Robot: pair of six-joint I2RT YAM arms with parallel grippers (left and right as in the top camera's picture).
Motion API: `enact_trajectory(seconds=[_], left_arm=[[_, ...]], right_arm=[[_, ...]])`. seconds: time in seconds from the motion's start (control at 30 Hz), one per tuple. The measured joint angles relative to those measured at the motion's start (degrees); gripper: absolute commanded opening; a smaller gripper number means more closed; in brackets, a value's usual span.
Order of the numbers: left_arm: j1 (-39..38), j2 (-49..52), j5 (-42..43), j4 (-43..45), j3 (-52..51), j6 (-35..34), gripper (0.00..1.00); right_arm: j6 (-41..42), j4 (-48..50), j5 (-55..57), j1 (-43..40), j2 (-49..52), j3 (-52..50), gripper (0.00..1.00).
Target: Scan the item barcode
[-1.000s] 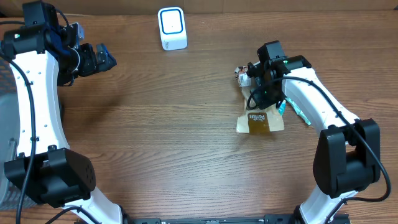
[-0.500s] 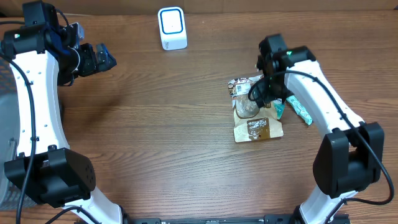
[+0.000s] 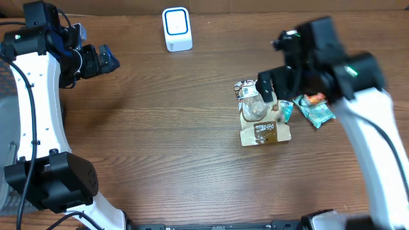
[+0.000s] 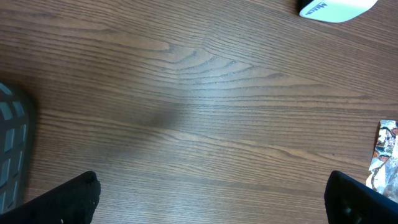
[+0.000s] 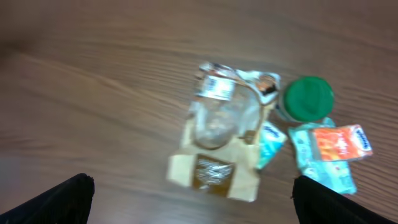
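The item, a clear-and-tan snack pouch (image 3: 261, 122) with a brown label, lies flat on the wooden table. Its printed top end (image 5: 214, 87) points away in the right wrist view. My right gripper (image 3: 279, 86) hovers high over the pouch (image 5: 217, 146), open and holding nothing, its dark fingertips (image 5: 68, 199) spread wide at the frame's bottom corners. The white scanner (image 3: 177, 29) stands at the table's far edge; the left wrist view catches its base (image 4: 336, 7). Far to the left, my left gripper (image 3: 99, 61) is open and empty.
Right of the pouch stand a green-lidded container (image 5: 308, 98), a small teal packet (image 5: 268, 144) and a teal-and-orange packet (image 3: 316, 107). A grey bin (image 4: 12, 149) sits at the left edge of the table.
My right gripper opened and let go of the pouch, which now lies flat. The right arm rose up and back from it. The left arm stayed still.
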Motion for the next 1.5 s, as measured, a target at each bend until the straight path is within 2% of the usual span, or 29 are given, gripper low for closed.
enact_trajectory(seconds=[0.17, 0.4, 0.6, 0.8, 1.0, 1.13, 1.3, 1.5], left_arm=[[0.0, 0.0, 0.0, 0.0, 0.0, 0.0, 0.99], [0.0, 0.0, 0.0, 0.0, 0.0, 0.0, 1.0], [0.0, 0.0, 0.0, 0.0, 0.0, 0.0, 1.0], [0.0, 0.0, 0.0, 0.0, 0.0, 0.0, 1.0], [0.0, 0.0, 0.0, 0.0, 0.0, 0.0, 0.99], [0.0, 0.0, -0.1, 0.1, 0.0, 0.0, 1.0], [0.0, 0.0, 0.0, 0.0, -0.1, 0.0, 1.0], [0.0, 0.0, 0.0, 0.0, -0.1, 0.0, 1.0]], right_arm=[[0.2, -5.8, -5.1, 0.0, -8.4, 0.9, 1.0], [0.1, -11.8, -5.1, 0.0, -8.9, 0.9, 1.0], [0.2, -9.2, -3.5, 0.0, -8.9, 0.9, 1.0], [4.7, -0.6, 0.7, -0.9, -10.1, -0.6, 1.0], [6.0, 19.5, 2.1, -4.4, -23.8, -16.8, 1.0], [6.2, 37.5, 2.8, -7.8, -40.4, -37.7, 1.0], [6.1, 56.5, 3.4, -8.3, -56.2, -62.5, 1.0], [6.2, 67.9, 3.4, -8.5, -68.6, -79.7, 1.0]])
